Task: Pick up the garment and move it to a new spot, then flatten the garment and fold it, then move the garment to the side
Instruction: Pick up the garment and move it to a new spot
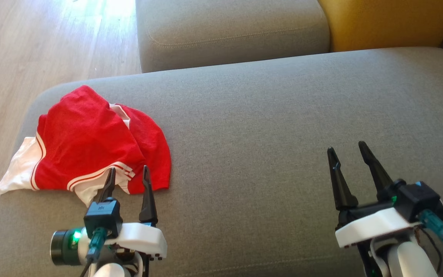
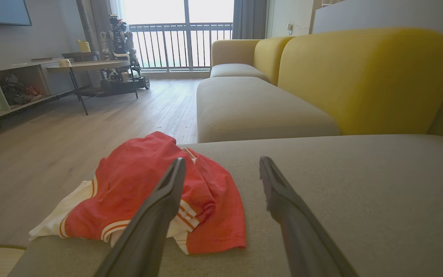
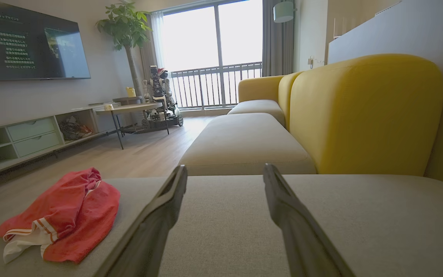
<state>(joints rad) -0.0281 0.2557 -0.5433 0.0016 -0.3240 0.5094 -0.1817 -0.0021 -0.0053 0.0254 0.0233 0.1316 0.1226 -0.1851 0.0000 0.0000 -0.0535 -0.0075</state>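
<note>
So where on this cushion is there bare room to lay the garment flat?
The grey cushion is bare from the red garment across to the right gripper, and back to the yellow backrest. Crowded at the left end, where the crumpled garment lies before the left gripper.

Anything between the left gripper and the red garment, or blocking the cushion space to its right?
Nothing visible. The open left gripper points at the near edge of the garment. Right of it, the grey cushion is bare up to the open right gripper.
</note>
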